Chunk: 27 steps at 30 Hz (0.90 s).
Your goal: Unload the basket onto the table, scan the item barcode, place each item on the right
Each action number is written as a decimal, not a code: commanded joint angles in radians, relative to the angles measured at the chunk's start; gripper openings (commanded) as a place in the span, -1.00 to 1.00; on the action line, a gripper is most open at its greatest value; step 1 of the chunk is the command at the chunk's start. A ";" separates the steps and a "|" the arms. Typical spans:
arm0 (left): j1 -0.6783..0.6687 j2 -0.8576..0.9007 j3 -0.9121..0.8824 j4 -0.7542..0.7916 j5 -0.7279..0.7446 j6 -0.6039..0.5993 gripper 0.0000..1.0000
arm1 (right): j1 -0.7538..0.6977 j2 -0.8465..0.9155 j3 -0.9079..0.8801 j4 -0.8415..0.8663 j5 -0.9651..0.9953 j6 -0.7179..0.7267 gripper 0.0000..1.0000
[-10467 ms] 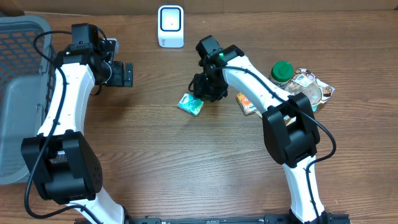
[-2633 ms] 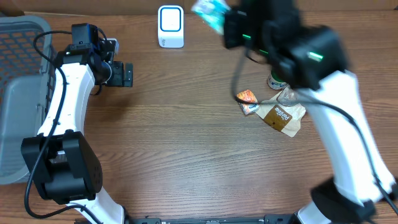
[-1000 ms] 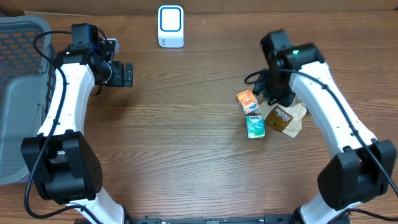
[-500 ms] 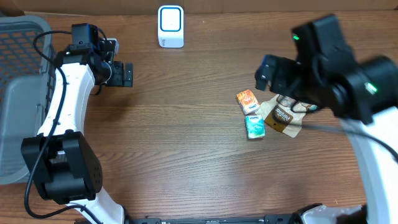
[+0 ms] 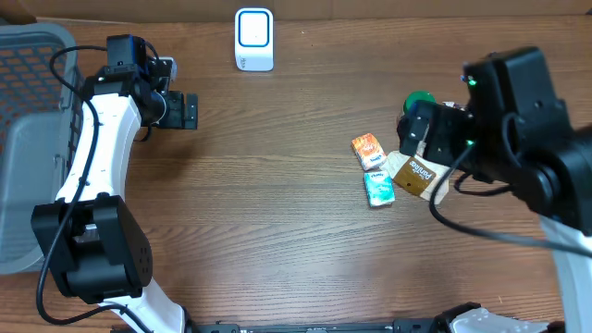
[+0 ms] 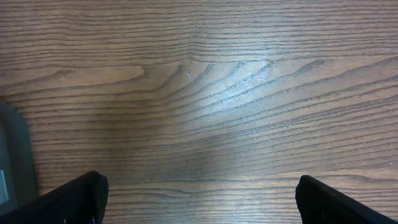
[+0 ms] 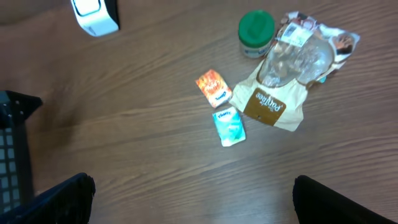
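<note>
A teal packet [image 5: 379, 189] lies flat on the wooden table, just below an orange packet [image 5: 367, 149]. Both also show in the right wrist view: teal packet [image 7: 229, 126], orange packet [image 7: 214, 88]. The white scanner [image 5: 253, 39] stands at the table's far edge, and the right wrist view catches the scanner [image 7: 93, 15] too. My right gripper [image 7: 193, 199] hangs high above the packets, open and empty; seen from overhead, this right gripper [image 5: 413, 137] looms large. My left gripper [image 5: 188, 111] is open over bare wood at the far left, left gripper [image 6: 199, 202] holding nothing.
A brown pouch [image 5: 421, 176] and a green-lidded jar [image 5: 421, 100] lie right of the packets, partly hidden under my right arm. A grey basket [image 5: 28, 139] fills the left edge.
The right arm carried the teal packet back from the scanner, set it beside the orange one, then opened wide and rose away to the right. The left arm stayed still.
</note>
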 commanded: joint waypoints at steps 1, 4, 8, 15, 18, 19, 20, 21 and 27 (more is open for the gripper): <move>0.002 -0.008 0.009 0.002 0.011 0.011 0.99 | 0.000 -0.064 0.014 0.020 0.053 -0.002 0.99; 0.002 -0.008 0.010 0.002 0.011 0.011 0.99 | 0.000 -0.098 -0.002 0.089 0.106 -0.030 1.00; 0.002 -0.008 0.009 0.002 0.011 0.011 0.99 | -0.018 -0.166 -0.094 0.251 0.098 -0.147 1.00; 0.002 -0.008 0.009 0.002 0.011 0.011 0.99 | -0.146 -0.359 -0.509 0.692 -0.125 -0.348 1.00; 0.002 -0.008 0.009 0.002 0.011 0.011 0.99 | -0.170 -0.472 -0.741 0.927 -0.151 -0.377 1.00; 0.002 -0.008 0.010 0.002 0.011 0.011 0.99 | -0.176 -0.517 -0.826 1.007 -0.151 -0.380 1.00; 0.002 -0.008 0.010 0.002 0.011 0.011 0.99 | -0.183 -0.563 -0.912 1.084 -0.151 -0.381 1.00; 0.002 -0.008 0.010 0.002 0.011 0.011 0.99 | -0.187 -0.597 -0.974 1.138 -0.151 -0.381 1.00; 0.002 -0.008 0.010 0.002 0.011 0.011 0.99 | -0.240 -0.840 -1.431 1.528 -0.206 -0.379 1.00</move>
